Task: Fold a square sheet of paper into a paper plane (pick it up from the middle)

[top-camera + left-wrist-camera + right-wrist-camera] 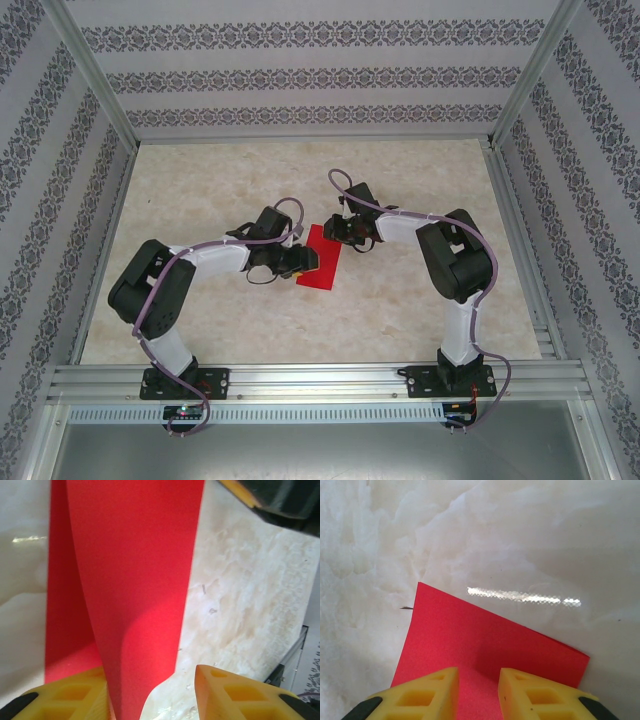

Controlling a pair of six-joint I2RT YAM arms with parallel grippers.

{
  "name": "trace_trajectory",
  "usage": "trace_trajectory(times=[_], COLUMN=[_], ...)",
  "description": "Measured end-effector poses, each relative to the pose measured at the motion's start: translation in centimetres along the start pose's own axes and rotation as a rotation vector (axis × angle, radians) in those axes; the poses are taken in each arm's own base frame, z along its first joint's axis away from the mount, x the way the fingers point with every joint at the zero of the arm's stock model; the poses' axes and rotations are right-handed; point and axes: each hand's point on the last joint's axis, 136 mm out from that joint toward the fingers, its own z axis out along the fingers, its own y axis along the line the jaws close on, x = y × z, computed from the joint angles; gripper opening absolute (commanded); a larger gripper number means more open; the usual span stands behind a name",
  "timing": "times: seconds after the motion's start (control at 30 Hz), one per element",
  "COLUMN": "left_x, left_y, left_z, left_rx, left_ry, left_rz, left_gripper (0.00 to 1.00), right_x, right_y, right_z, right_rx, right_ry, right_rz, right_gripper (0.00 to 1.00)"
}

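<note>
Red square sheet of paper (325,268) mid-counter (250,190), between both hands, left hand (150,674) fingers apart around a raised flap, right hand (477,674) fingers narrowly apart over flat edge, contact unclear

one red paper sheet (323,266), two claws (303,261) (347,233)

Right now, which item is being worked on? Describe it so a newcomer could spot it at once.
On the pale marbled tabletop, look to the middle, where the two arms meet. There, between the left pincer and the right pincer, lies the sheet of paper. It is plain bright red against the pale surface, with one part curling up at the left pincer.
</note>
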Motion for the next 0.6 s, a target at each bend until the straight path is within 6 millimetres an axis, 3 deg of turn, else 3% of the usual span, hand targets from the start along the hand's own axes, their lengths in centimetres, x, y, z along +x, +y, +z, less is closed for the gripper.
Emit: trace_trajectory(times=[0.27,0.6], left_x=[-0.4,1.2], left_y=[-2.4,-1.4], left_z=[-1.3,-1.0], left_rx=[0.078,0.079], left_ry=[-0.023,0.026], left_rz=[0.044,0.020], left_gripper=[0.42,0.30], right_x=[-0.1,0.0], right_y=[-0.1,-0.1], right_z=[0.0,0.0], right_rx=[-0.002,-0.001], right_ry=[0.001,0.001], right_rz=[0.004,0.004], right_gripper=[0.29,0.29])
